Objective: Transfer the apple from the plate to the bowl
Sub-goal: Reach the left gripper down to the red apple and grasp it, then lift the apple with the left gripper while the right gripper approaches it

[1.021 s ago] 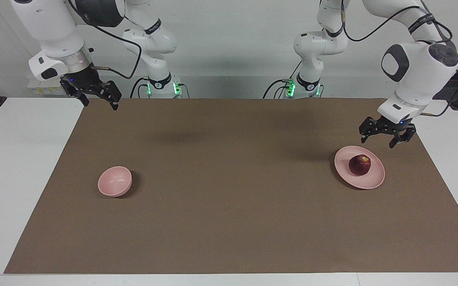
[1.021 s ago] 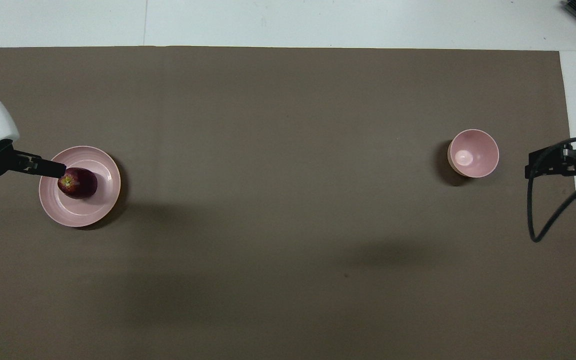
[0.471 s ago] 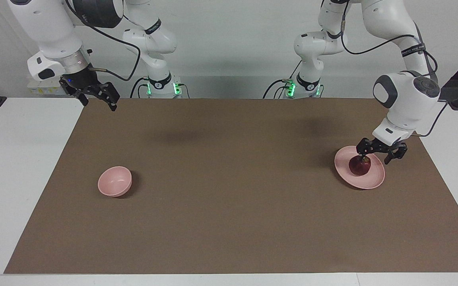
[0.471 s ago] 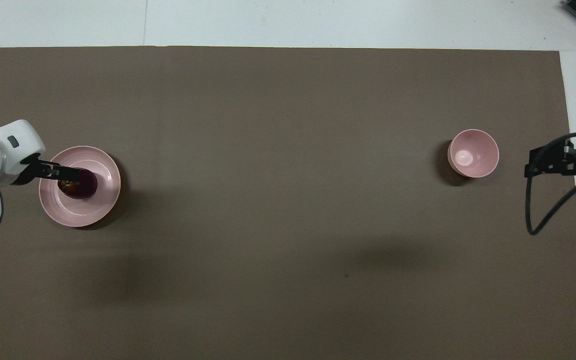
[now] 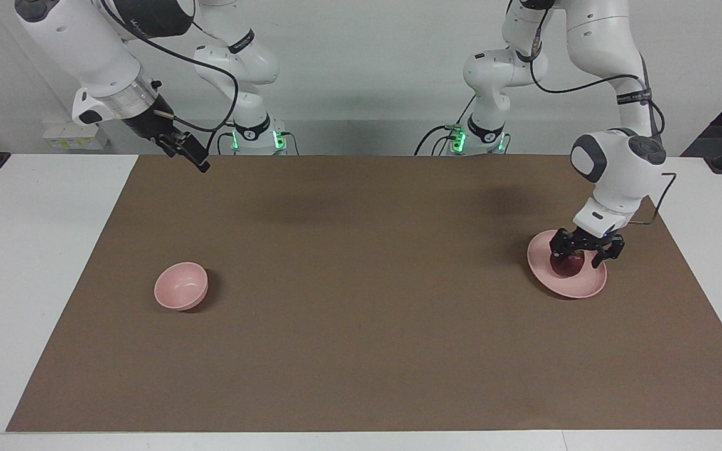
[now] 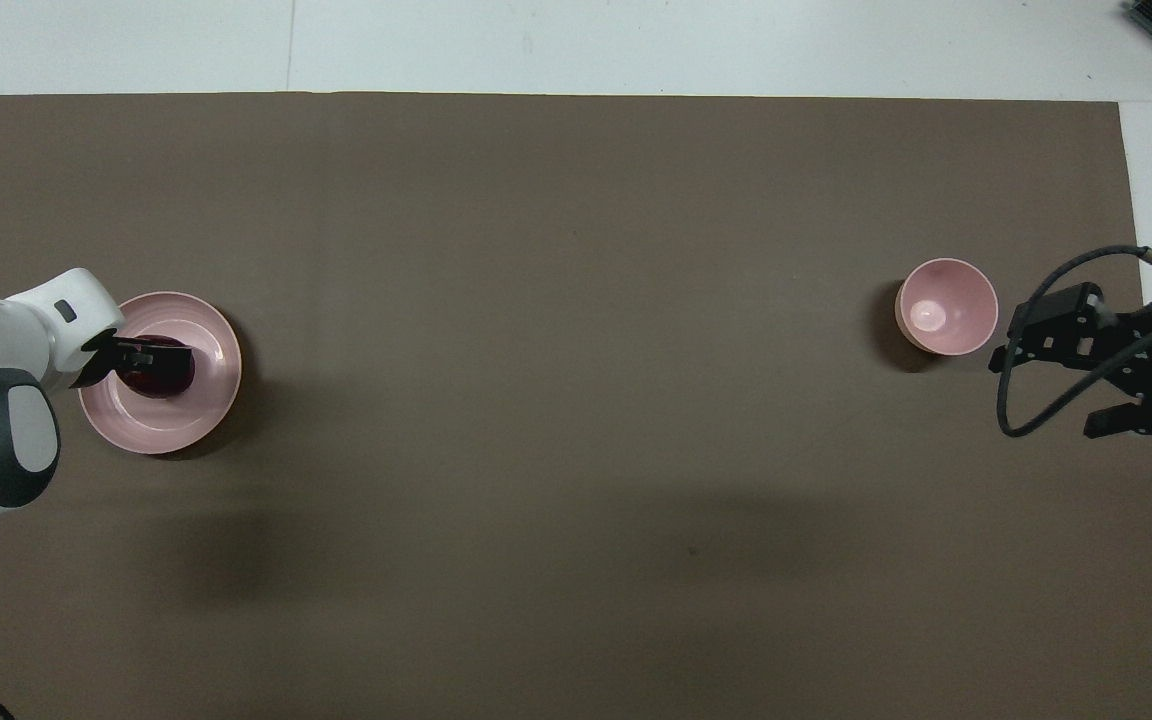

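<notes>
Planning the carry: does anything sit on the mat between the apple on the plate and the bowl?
Nothing visible does. Bare mat runs from the apple on the plate, where the left tool is, to the bowl.

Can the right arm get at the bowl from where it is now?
Probably yes. The right gripper hangs in the air toward the bowl's end of the table, and nothing lies between them. The left gripper is down at the apple on the plate.
</notes>
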Robot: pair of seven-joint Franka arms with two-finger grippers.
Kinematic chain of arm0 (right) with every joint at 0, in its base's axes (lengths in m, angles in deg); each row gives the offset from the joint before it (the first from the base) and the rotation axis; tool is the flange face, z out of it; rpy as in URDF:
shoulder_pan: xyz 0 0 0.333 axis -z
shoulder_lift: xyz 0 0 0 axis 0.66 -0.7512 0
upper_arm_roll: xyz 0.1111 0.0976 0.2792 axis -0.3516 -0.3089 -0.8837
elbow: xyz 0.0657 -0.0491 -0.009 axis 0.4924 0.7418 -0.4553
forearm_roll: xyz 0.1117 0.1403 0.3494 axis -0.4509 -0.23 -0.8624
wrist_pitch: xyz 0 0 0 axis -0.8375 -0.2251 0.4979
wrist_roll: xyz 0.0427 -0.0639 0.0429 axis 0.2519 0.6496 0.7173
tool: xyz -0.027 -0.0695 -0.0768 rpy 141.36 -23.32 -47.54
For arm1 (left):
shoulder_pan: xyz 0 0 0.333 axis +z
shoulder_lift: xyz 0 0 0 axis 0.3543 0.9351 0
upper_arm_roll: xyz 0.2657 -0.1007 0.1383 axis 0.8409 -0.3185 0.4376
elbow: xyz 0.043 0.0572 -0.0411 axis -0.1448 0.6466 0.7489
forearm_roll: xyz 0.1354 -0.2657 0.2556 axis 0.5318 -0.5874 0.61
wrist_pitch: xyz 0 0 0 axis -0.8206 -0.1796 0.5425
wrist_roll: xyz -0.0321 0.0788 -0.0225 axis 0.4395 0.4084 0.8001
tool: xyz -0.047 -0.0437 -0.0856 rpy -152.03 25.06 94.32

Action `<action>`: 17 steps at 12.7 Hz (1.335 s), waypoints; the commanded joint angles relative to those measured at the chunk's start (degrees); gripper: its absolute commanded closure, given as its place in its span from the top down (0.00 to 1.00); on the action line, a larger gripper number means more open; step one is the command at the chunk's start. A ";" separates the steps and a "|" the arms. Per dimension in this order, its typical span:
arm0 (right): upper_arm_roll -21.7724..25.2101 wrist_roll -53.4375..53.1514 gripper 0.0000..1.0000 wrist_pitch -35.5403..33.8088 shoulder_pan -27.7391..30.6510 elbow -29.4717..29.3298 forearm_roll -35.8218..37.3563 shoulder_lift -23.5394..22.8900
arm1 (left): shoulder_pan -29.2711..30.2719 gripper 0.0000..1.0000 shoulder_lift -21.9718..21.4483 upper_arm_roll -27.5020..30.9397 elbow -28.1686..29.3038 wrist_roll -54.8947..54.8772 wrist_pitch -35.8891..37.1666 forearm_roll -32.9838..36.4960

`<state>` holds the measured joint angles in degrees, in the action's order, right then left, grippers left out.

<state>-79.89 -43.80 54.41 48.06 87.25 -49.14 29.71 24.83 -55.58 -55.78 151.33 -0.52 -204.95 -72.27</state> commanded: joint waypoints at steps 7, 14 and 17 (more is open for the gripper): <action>-0.81 -12.97 1.00 1.97 -2.53 8.12 -10.09 1.62 | 0.23 0.00 -0.13 -0.09 1.63 0.03 -1.00 -1.77; -0.90 -27.05 1.00 3.81 -3.41 9.17 -16.86 -0.48 | -2.49 0.00 -4.34 -1.49 -10.39 0.30 20.13 -11.56; -0.81 -27.93 1.00 5.83 -4.12 9.00 -19.13 -2.41 | -6.27 0.00 -4.26 -2.11 -13.50 2.92 25.01 -22.91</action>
<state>-80.57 -70.15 58.47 43.99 95.84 -65.16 28.35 20.69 -60.18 -58.15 139.14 0.55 -181.96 -89.90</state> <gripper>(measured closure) 0.000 0.238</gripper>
